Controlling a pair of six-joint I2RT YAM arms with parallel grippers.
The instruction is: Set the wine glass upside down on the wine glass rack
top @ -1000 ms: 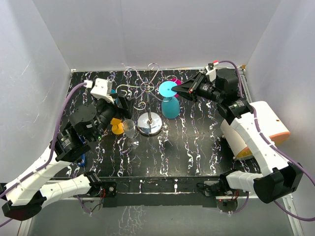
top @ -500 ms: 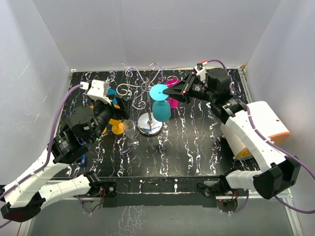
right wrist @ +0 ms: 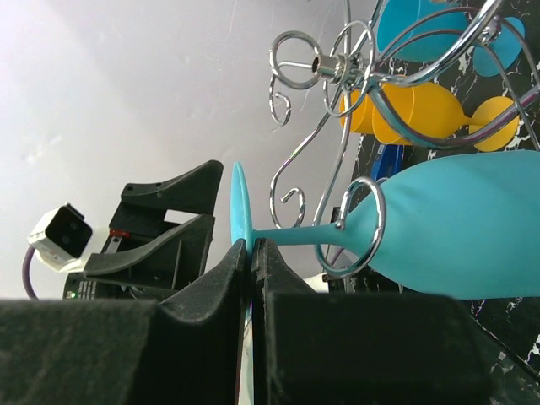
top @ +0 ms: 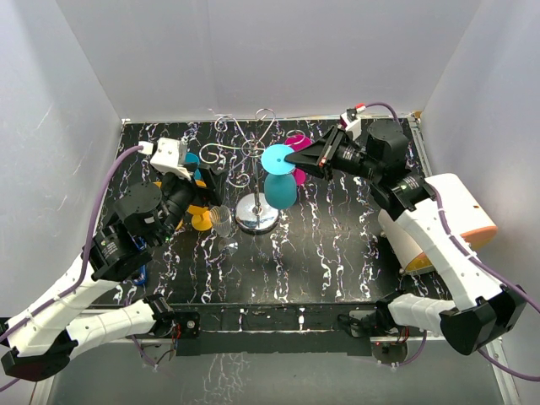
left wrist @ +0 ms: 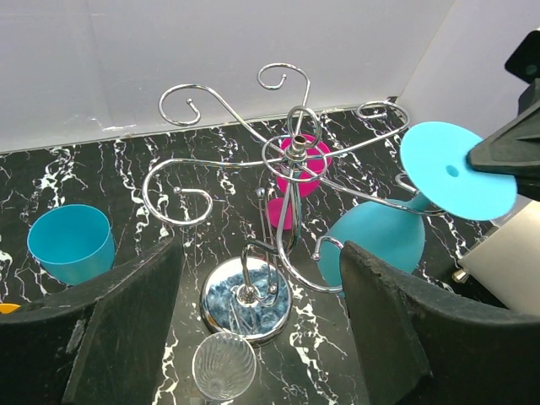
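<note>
now | right hand (right wrist: 251, 249) grips matte cyan wine glass (top: 280, 191) | curled chrome rack (left wrist: 295, 145)

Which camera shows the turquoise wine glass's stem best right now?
Right wrist: the wine glass stem shows full length, side-on, from the foot pinched in the right gripper to the bowl, crossing a loop of the rack. Left wrist shows mostly foot and bowl; in top external the foot covers it.

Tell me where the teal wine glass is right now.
In the top view, the teal wine glass is foot-up at centre, just right of the pole of the wine glass rack, its foot pinched by the right gripper.
</note>
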